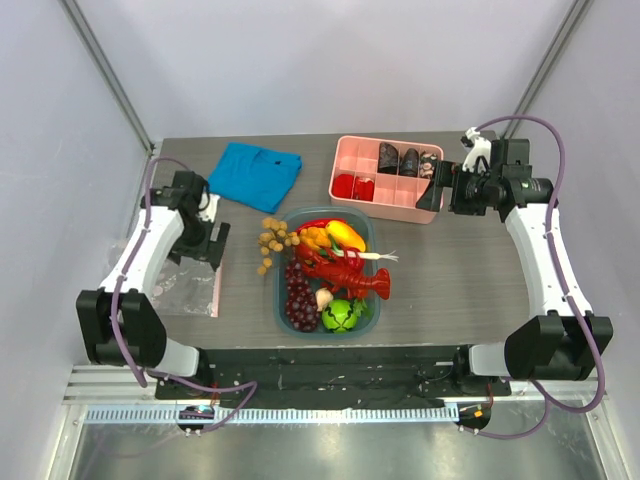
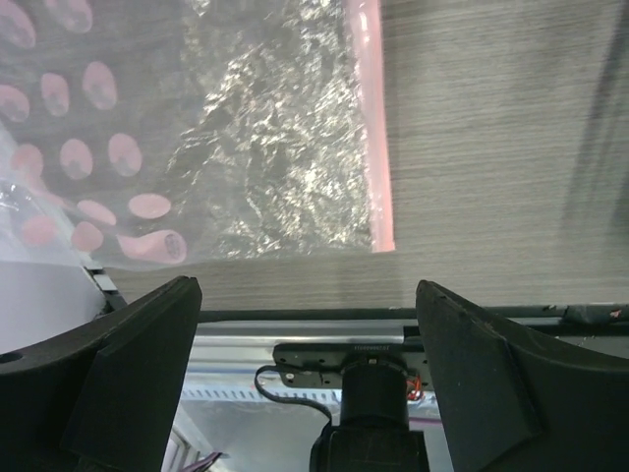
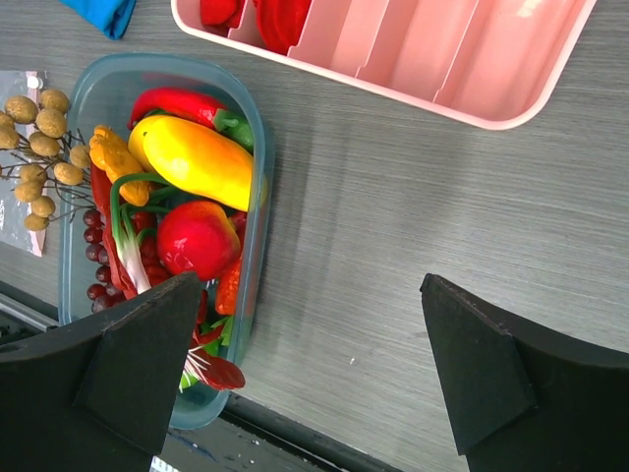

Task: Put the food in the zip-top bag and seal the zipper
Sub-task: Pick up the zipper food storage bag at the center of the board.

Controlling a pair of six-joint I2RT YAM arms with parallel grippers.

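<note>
Top external view: the zip-top bag (image 1: 188,292) lies flat at the table's left near corner. Its zipper (image 1: 218,288) runs near-to-far along the edge facing the teal tub (image 1: 278,292). The food (image 1: 350,275) is piled in and over that tub, and the bag looks empty. The left gripper (image 1: 208,245) hangs over the bag's far part. The right gripper (image 1: 433,190) is by the pink tray (image 1: 400,208), apart from the tub. The left arm is plainly nearer the bag.

Left wrist view: the left gripper (image 2: 305,295) has its fingers spread wide with nothing between them. The bag (image 2: 265,147) lies ahead of the tips, and the zipper (image 2: 369,128) points straight away from them.

Right wrist view: the right gripper (image 3: 310,290) is likewise wide apart and empty. The tub (image 3: 257,226) holding the food (image 3: 197,157) lies left of the fingers, its long axis running away from them.
</note>
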